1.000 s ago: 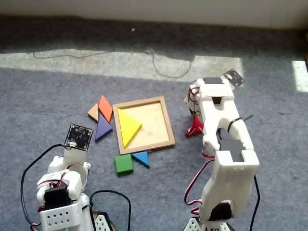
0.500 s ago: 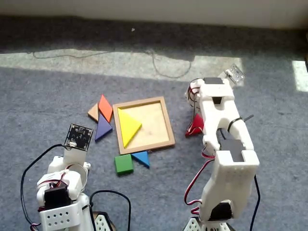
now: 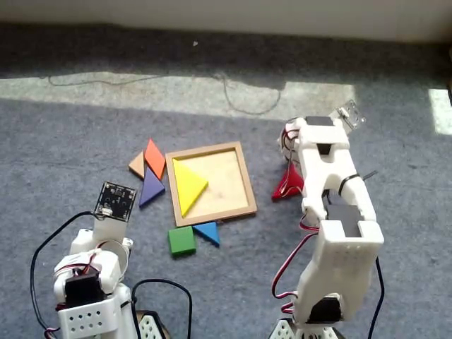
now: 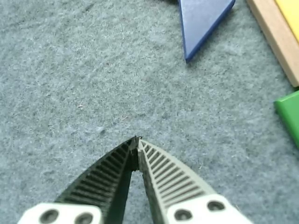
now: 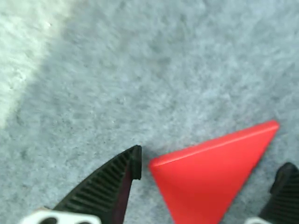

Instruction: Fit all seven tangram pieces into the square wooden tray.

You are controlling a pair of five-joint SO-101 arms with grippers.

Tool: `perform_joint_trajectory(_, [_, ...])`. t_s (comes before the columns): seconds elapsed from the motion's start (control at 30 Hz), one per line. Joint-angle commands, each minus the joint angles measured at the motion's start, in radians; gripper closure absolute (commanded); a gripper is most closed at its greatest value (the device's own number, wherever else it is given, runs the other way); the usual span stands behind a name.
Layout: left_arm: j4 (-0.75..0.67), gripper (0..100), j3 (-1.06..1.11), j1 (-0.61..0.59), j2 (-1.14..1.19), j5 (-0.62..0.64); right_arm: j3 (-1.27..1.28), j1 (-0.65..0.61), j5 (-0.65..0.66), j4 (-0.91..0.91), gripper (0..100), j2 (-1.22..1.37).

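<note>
Grey napped carpet (image 3: 85,141) underneath, with a sunlit band at the far side. White plastic right arm (image 3: 332,212), stretched forward to the right of the tray. Left arm (image 3: 92,282) folded back at the near left. Tray (image 3: 248,180): square, pale wood, raised rim. Inside, flat against its left rim, a large yellow triangle (image 3: 186,185); bare wood elsewhere. Glossy red triangle (image 5: 219,158) flat on open carpet, apart from the tray. Left of the tray, clustered: dark blue triangle (image 3: 150,189), orange parallelogram (image 3: 154,158), tan piece (image 3: 137,165). Just beside the front rim: green square (image 3: 181,241), small blue triangle (image 3: 208,231). Right gripper (image 5: 210,170) spread wide, ribbed black fingers either side of the red triangle, gripping nothing. Left gripper (image 4: 138,142) closed to a point, empty, over bare carpet.
</note>
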Motion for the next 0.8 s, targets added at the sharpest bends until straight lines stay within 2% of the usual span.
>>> perform_joint_trajectory(0.0, [-0.025, 99, -0.027, -0.001, -0.036, -0.006, 0.022, 0.013, -0.008, 0.002, 64.2, -0.056])
perform_joint_trajectory(0.13, [-0.025, 99, -0.027, -0.001, -0.036, -0.006, 0.031, 0.008, -0.003, 0.002, 73.1, -0.058])
perform_joint_trajectory(0.33, [-0.025, 99, -0.027, -0.001, -0.036, -0.006, 0.03, 0.012, -0.002, 0.013, 73.8, -0.065])
perform_joint_trajectory(0.43, [-0.025, 99, -0.025, -0.001, -0.036, -0.006, 0.008, 0.008, -0.002, 0.14, 73.8, -0.07])
perform_joint_trajectory(0.57, [-0.025, 99, -0.025, -0.001, -0.036, -0.006, -0.14, -0.013, -0.002, 0.285, 73.8, -0.107])
perform_joint_trajectory(0.77, [-0.025, 99, -0.025, -0.001, -0.036, -0.006, -0.209, -0.073, -0.002, 0.343, 73.8, -0.116])
